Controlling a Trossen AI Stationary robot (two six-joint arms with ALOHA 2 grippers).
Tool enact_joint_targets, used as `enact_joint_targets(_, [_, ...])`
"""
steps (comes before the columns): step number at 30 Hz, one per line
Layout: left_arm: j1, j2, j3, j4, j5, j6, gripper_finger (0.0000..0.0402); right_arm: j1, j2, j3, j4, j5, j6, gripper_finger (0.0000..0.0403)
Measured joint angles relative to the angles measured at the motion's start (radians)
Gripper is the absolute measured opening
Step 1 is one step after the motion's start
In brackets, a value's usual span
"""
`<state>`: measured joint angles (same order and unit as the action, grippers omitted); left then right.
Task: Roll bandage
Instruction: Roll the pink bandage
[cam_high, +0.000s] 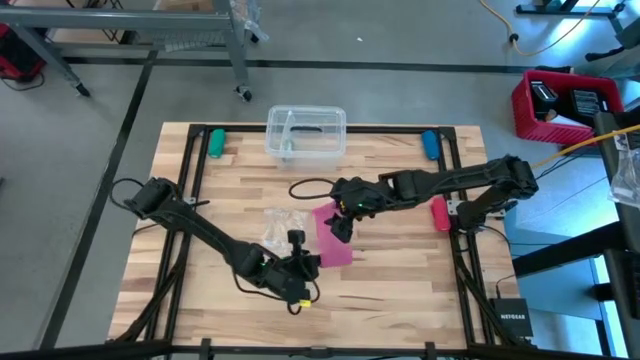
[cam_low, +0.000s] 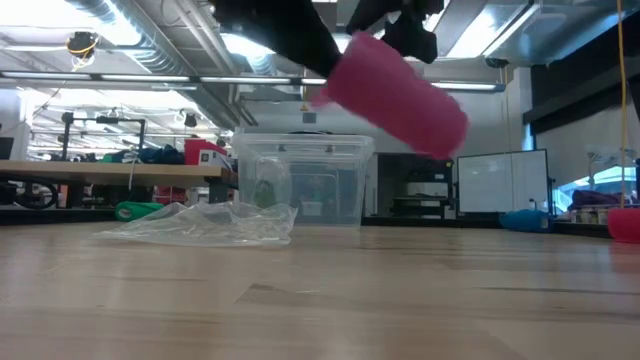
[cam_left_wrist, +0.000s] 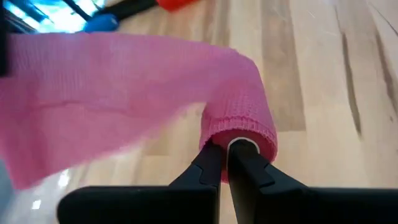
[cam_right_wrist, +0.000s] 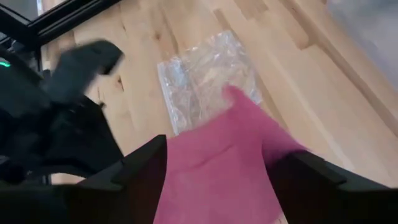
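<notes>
High view, bandage (cam_high: 335, 238) lifted, left gripper (cam_left_wrist: 225, 163) pinching its rolled end

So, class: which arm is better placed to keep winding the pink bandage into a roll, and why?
The left. Its tool is shut on the rolled end of the bandage, so turning it would likely wind on more strip. The right tool is part open around the loose end, held up off the table, suited to keeping tension once shut.

bandage (cam_left_wrist: 124, 93) end beyond frame edge
</notes>
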<state>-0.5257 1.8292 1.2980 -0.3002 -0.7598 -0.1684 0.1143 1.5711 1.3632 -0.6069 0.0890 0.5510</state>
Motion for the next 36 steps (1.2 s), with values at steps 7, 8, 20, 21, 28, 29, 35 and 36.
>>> enact_joint_targets(7, [-0.004, 0.011, 0.000, 0.011, 0.062, 0.011, 0.0005, 0.000, -0.021, 0.048, -0.126, -0.037, -0.040, 0.0264])
enact_joint_targets(8, [-0.006, 0.011, 0.000, 0.013, 0.065, 0.017, 0.0005, 0.000, -0.026, 0.072, -0.168, -0.037, -0.057, 0.0264])
enact_joint_targets(20, [-0.045, -0.159, 0.000, 0.083, 0.047, 0.059, 0.0005, 0.093, -0.139, 0.258, -0.528, 0.030, -0.188, 0.0264])
enact_joint_targets(21, [-0.053, -0.185, 0.001, 0.085, 0.033, 0.070, 0.0005, 0.118, -0.159, 0.244, -0.524, 0.046, -0.190, 0.0264])
enact_joint_targets(28, [-0.091, -0.332, 0.002, 0.127, -0.087, 0.141, 0.0005, 0.334, -0.347, 0.013, -0.281, 0.234, -0.180, 0.0264])
enact_joint_targets(29, [-0.092, -0.348, 0.002, 0.147, -0.089, 0.152, 0.0005, 0.363, -0.381, -0.049, -0.184, 0.266, -0.203, 0.0264])
enact_joint_targets(35, [-0.081, -0.380, 0.002, 0.273, -0.090, 0.228, 0.0005, 0.477, -0.532, -0.494, 0.564, 0.443, -0.378, 0.0264])
enact_joint_targets(36, [-0.081, -0.381, 0.002, 0.283, -0.091, 0.236, 0.0005, 0.476, -0.533, -0.548, 0.663, 0.450, -0.391, 0.0264])
